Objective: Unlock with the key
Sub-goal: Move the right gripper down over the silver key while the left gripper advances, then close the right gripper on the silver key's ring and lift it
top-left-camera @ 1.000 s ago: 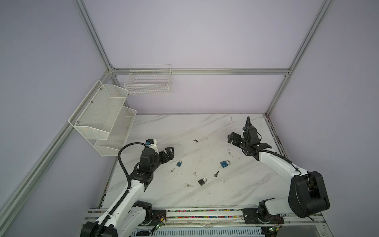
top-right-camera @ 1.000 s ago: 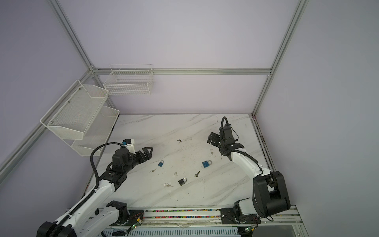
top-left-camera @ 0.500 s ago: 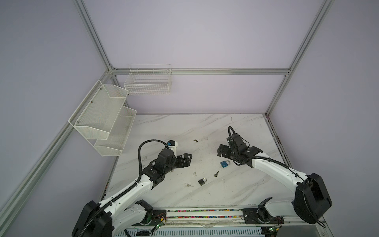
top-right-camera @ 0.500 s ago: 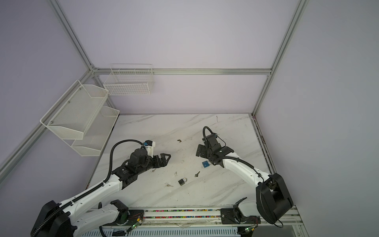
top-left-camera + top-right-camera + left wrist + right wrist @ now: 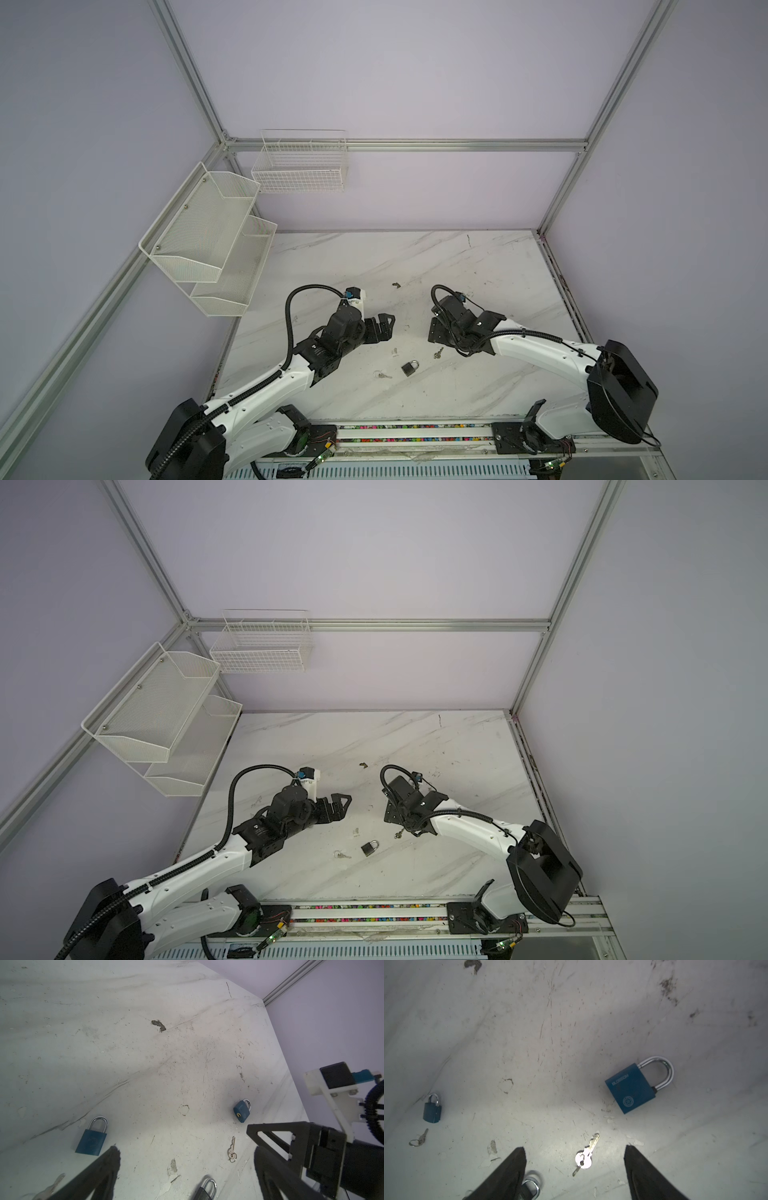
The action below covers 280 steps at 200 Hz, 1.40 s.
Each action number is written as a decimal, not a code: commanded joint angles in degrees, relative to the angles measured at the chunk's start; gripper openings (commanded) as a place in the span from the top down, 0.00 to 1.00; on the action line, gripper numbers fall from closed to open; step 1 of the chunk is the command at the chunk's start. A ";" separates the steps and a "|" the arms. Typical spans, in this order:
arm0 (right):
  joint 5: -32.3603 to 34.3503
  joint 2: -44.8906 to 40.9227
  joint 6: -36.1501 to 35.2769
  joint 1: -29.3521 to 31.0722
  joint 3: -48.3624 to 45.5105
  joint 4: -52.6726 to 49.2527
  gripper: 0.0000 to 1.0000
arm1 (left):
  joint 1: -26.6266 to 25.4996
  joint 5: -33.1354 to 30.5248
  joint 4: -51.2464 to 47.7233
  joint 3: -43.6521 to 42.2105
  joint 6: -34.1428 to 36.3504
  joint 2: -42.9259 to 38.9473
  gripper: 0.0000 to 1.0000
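Scuffed marble (image 5: 529, 1022) bears a blue, steel-shackled padlock (image 5: 630, 1093) near a silver key (image 5: 586, 1155).

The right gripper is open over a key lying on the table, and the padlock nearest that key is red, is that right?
Not quite: the padlock is blue, not red, as the right wrist view shows. The rest holds: the right gripper is open over the key lying on the table.
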 commanded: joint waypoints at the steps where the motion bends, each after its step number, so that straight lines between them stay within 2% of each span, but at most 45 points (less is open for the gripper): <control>1: 1.58 1.81 6.05 3.35 -0.87 -1.98 0.27 | -0.36 -0.90 1.76 4.10 -1.02 -0.44 0.00; 34: 2.08 3.96 8.34 6.55 -1.94 -2.38 0.38 | -0.37 -0.49 0.28 4.00 -1.73 -1.18 0.00; 68: 1.74 3.92 9.05 6.77 -3.69 -1.68 0.51 | -0.56 0.32 -1.14 4.61 -1.91 -1.12 0.00; 122: 0.77 5.65 9.05 6.86 -4.60 0.46 0.66 | -0.98 0.68 -1.11 5.54 -1.91 0.95 0.00; 205: -0.35 6.97 8.96 6.85 -4.45 1.71 0.79 | -1.16 0.49 -1.09 6.00 -1.80 2.10 0.00; 280: 0.67 7.15 6.44 6.77 -3.83 1.45 0.83 | -1.29 0.68 -1.10 6.49 -1.91 2.77 0.00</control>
